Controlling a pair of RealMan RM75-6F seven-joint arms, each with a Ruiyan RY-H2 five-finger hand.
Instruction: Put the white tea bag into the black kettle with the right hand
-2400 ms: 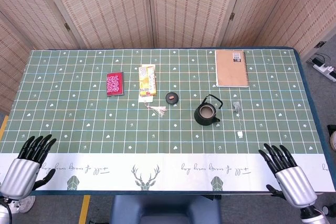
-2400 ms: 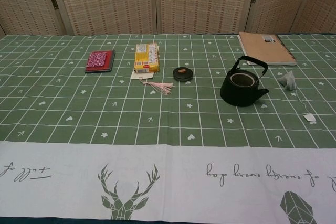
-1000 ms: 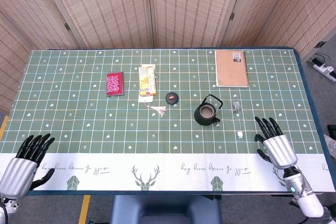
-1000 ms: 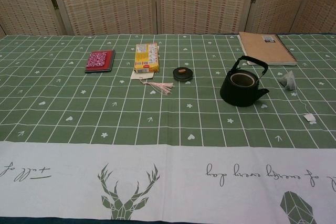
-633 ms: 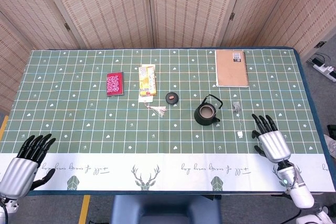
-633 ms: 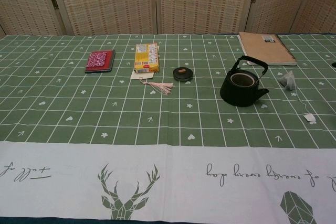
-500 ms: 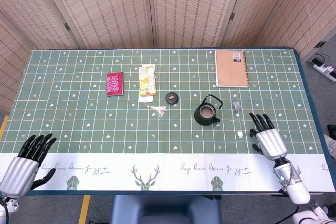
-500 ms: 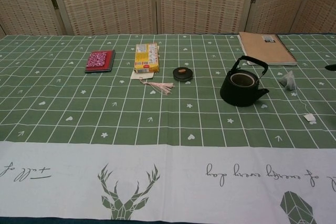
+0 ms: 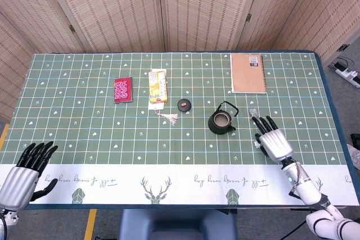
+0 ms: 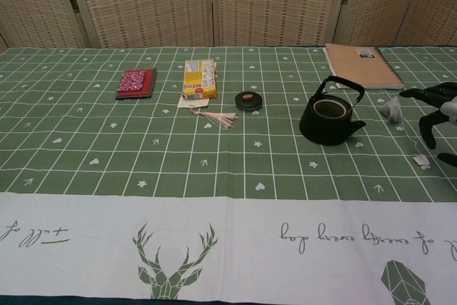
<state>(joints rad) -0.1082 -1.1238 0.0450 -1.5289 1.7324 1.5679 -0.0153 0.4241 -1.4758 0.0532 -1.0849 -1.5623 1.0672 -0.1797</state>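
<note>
The black kettle [image 9: 222, 120] [image 10: 330, 116] stands lidless, right of the table's middle. The white tea bag [image 9: 252, 112] [image 10: 391, 108] lies just to its right; a string runs toward me to a small paper tag [image 10: 421, 160]. My right hand [image 9: 273, 142] [image 10: 437, 108] hovers beside the bag, spread and holding nothing, its fingertips [image 9: 259, 122] reaching the bag's near edge. In the head view the tag shows beside its thumb. My left hand [image 9: 25, 175] rests open at the front left corner, and only the head view shows it.
The kettle's round lid [image 9: 184, 104] [image 10: 248, 100] lies left of the kettle. A brown spiral notebook [image 9: 247, 73] [image 10: 360, 56] sits behind, with a yellow box [image 9: 158, 86], a tasselled tag [image 9: 169, 117] and a red patterned pouch [image 9: 122, 89] further left. Woven screens back the table.
My right hand has moved from the front edge forward and left to the tea bag, entering the chest view. The left hand has barely shifted.
</note>
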